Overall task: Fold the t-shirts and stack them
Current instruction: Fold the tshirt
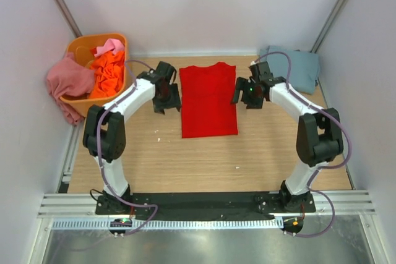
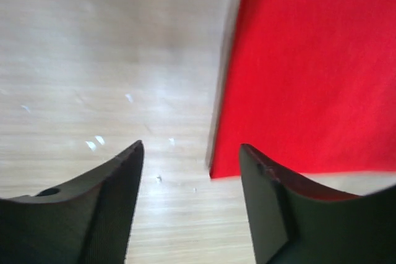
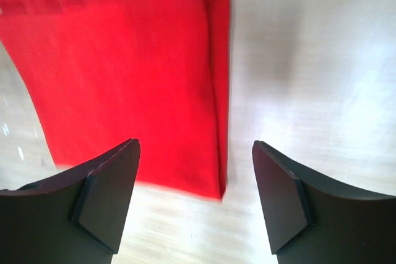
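The red t-shirt [image 1: 208,100] lies flat mid tabletop [image 1: 154,159], nearer the far edge, sides folded in. Soft, light, limp; best pinched at near hem corners. Flanking it, left gripper [image 1: 167,104] and right gripper [image 1: 246,100], fingers apart, empty.

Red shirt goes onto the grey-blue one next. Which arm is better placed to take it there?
Right, probably. The right end effector stands open at the red shirt's right edge, and the grey-blue shirt lies behind it in the far corner. The left end effector is across the shirt, farther away.
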Controlling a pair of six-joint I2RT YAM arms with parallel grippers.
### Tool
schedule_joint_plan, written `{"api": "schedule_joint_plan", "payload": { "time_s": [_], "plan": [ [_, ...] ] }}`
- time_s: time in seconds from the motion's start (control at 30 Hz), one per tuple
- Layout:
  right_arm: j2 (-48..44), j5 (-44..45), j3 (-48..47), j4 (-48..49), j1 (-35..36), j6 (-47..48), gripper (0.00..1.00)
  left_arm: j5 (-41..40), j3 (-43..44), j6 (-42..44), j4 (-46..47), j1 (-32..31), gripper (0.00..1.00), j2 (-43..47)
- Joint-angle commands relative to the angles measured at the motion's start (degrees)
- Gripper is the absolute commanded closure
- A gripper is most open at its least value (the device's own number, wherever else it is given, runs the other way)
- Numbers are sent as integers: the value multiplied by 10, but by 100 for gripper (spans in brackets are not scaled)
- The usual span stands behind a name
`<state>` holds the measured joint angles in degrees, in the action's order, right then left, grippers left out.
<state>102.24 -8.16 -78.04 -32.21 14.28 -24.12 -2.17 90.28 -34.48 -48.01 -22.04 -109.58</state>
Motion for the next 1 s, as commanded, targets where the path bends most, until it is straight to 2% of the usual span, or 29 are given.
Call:
{"api": "schedule_joint_plan", "payload": {
  "time_s": [0.0,0.13,0.23,0.43,0.57,0.63,0.77,0.83,0.87,0.93,0.97],
  "plan": [
    [-62,-63,105,64,5,-21,21,55,-101,-25,94,-34,33,74],
    [-116,-93,201,100,6,-40,23,62,-203,-45,149,-65,30,131],
    [-134,-88,243,115,14,-50,25,52,-241,-61,177,-78,30,143],
    [-126,-72,286,137,29,-59,29,25,-283,-89,199,-105,30,132],
    [-114,-65,304,162,29,-63,35,0,-295,-96,203,-113,31,123],
    [-103,-62,306,166,29,-62,42,2,-299,-96,205,-115,34,118],
    [-88,-51,304,176,29,-61,45,-6,-313,-101,213,-122,35,112],
    [-86,-53,304,176,29,-62,57,-10,-317,-101,213,-122,35,113],
    [-87,-55,307,178,29,-62,67,-12,-317,-100,213,-123,35,115],
    [-90,-55,312,178,29,-63,76,-18,-319,-99,214,-123,36,114],
    [-93,-55,315,177,29,-64,83,-20,-319,-100,215,-123,36,115]
  ]
}}
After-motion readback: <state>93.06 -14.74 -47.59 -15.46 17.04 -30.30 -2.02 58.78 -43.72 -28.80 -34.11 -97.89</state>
